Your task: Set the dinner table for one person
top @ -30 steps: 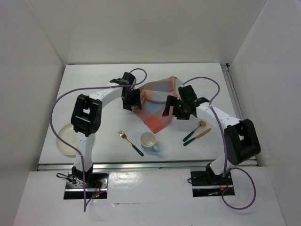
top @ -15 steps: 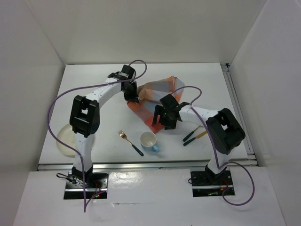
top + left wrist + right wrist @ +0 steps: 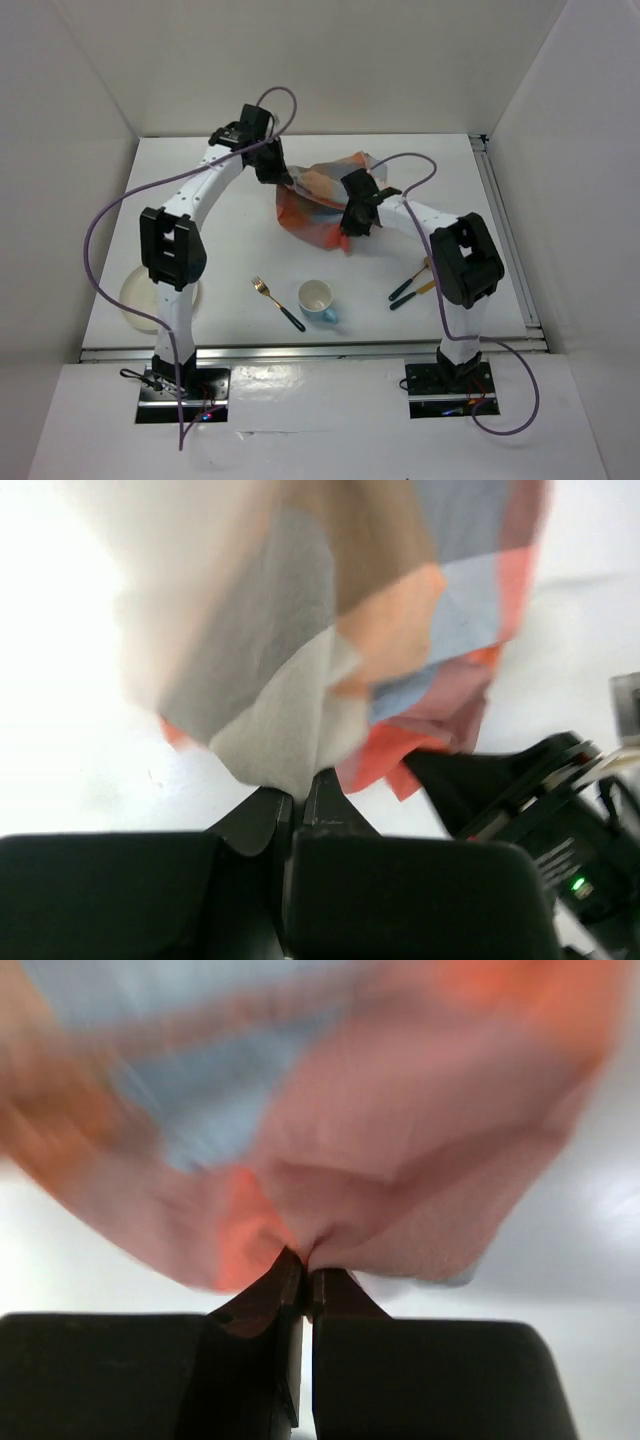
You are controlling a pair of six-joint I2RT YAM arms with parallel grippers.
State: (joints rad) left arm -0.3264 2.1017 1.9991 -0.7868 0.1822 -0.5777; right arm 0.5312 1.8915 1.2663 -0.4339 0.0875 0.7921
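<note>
The orange, blue and grey checked cloth point(image 3: 315, 200) is bunched up and raised off the white dinner table point(image 3: 230, 250) at the centre back. My left gripper point(image 3: 283, 180) is shut on its left edge; in the left wrist view the fingertips point(image 3: 298, 795) pinch a pale fold of the cloth point(image 3: 400, 630). Pinching the cloth's lower right edge is my right gripper point(image 3: 350, 222), also shut. The right wrist view shows its tips point(image 3: 305, 1265) closed on pink fabric point(image 3: 400, 1140), blurred by motion.
A cream plate point(image 3: 140, 295) lies at the front left, partly under the left arm. A gold fork point(image 3: 278, 303) and a blue cup point(image 3: 317, 300) lie at the front centre. A spoon and knife point(image 3: 415, 282) lie at the front right. White walls enclose the table.
Both grippers have shut on the cloth. The right gripper swung left onto the cloth's near edge, the left moved back and up, and the flat cloth is now gathered and lifted.
</note>
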